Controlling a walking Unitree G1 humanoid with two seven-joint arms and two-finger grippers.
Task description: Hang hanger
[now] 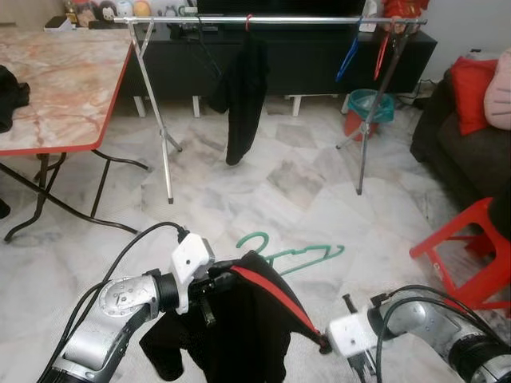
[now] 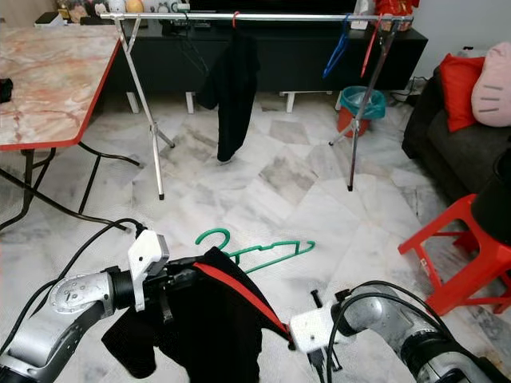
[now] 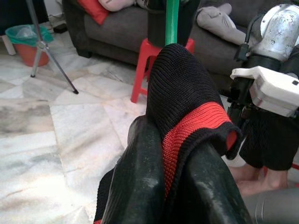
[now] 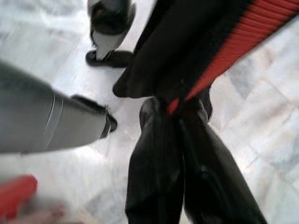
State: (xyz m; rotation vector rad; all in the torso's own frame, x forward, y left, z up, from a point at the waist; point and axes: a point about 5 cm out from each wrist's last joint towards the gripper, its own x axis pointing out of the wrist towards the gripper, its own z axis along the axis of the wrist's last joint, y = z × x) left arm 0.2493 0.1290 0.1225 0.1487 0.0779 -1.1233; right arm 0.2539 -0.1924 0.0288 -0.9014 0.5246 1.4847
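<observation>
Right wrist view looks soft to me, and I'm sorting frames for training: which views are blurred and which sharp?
Right wrist view: motion-smeared; the garment with its red trim and the fingers lack crisp edges. Left wrist view: knit sharp, near fingers soft and glossy. Both eye views: evenly lit, sharp out to the rack.

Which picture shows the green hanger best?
The left eye view: the green hanger shows its hook and one arm sticking out behind the black garment held by both grippers. The right eye view shows the same. The left wrist view catches a green bar; the right wrist view, just cloth.
</observation>
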